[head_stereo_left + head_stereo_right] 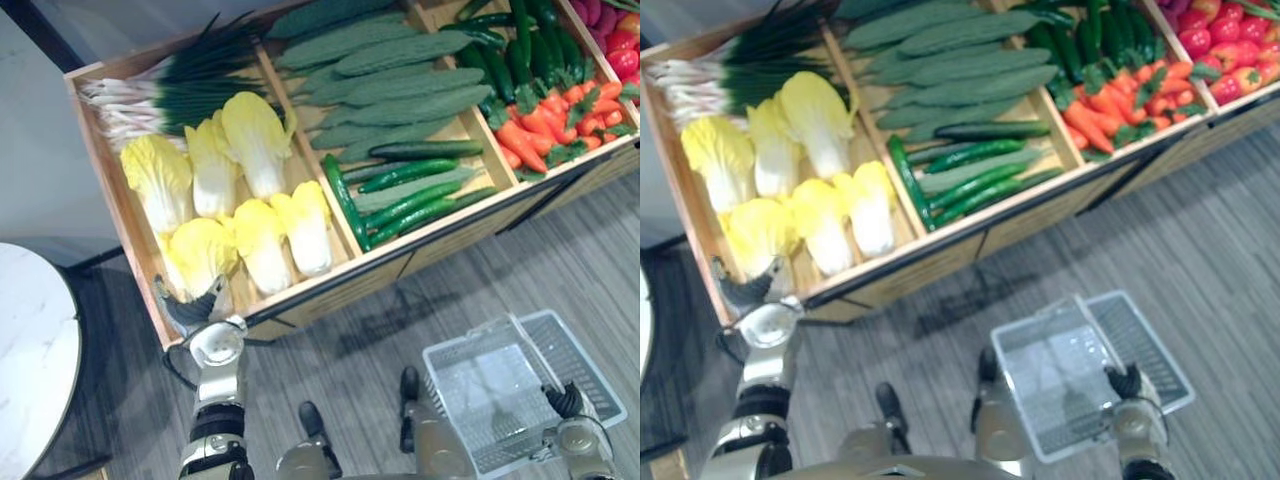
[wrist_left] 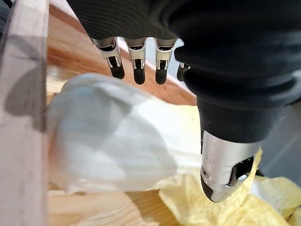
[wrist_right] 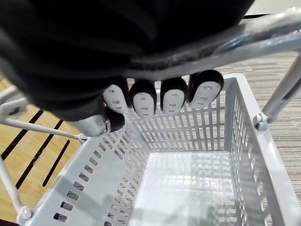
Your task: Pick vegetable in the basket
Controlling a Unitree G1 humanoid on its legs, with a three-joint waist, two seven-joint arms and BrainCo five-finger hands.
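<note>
A grey plank floor is seen running beneath everything. Across the far side a long wooden display stand is set, divided by slats into compartments. At the robot's left, part of a round white table is seen, well apart from the basket.

The stand's leftmost compartment is stocked with pale yellow cabbages, and a bundle of green onions is laid along its far end. In the next compartment long bumpy green gourds are piled, with slim dark cucumbers at the near end. Further right, dark green peppers and carrots are kept together, and red peppers are seen at the far right edge.

A grey plastic basket is held low over the floor at the robot's right, near the stand's front. Its metal handle is gripped by the right hand, the fingers being wrapped round it.

The nearest cabbage lies in the near left corner of its compartment, against the wooden wall. The left hand is held just over its white stalk end, with fingers straight and the thumb kept apart; whether contact is made cannot be told.
</note>
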